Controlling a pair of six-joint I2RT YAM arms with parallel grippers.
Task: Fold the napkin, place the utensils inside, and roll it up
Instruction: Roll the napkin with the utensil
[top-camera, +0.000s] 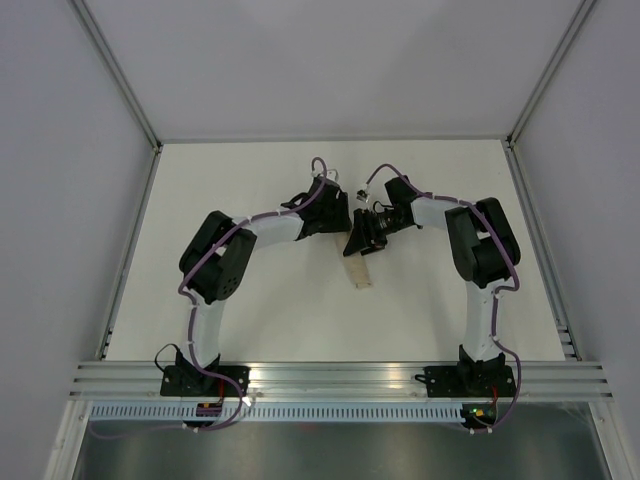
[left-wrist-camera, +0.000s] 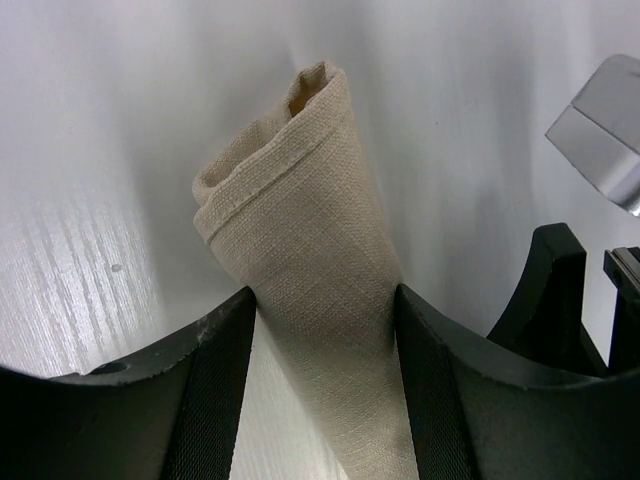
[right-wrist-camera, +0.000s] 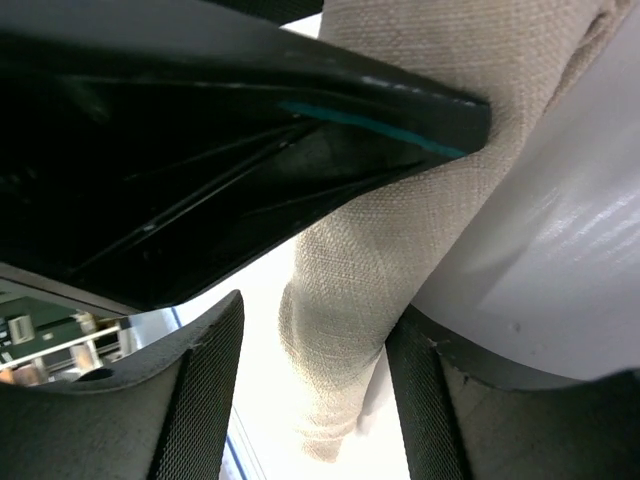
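Left hand (left-wrist-camera: 322, 295) clamps the rolled napkin (left-wrist-camera: 290, 190); right hand (right-wrist-camera: 318, 312) straddles it, not fully closed.

Inventory: four kinds of item on record, six pieces in all.
Arms, two: one left arm (top-camera: 215, 265) and one right arm (top-camera: 485, 250). Grippers, two: one left gripper (left-wrist-camera: 325, 310) and one right gripper (right-wrist-camera: 315, 330). Napkin (left-wrist-camera: 300, 230), one: a single tan cloth. Table (top-camera: 250, 330), one.
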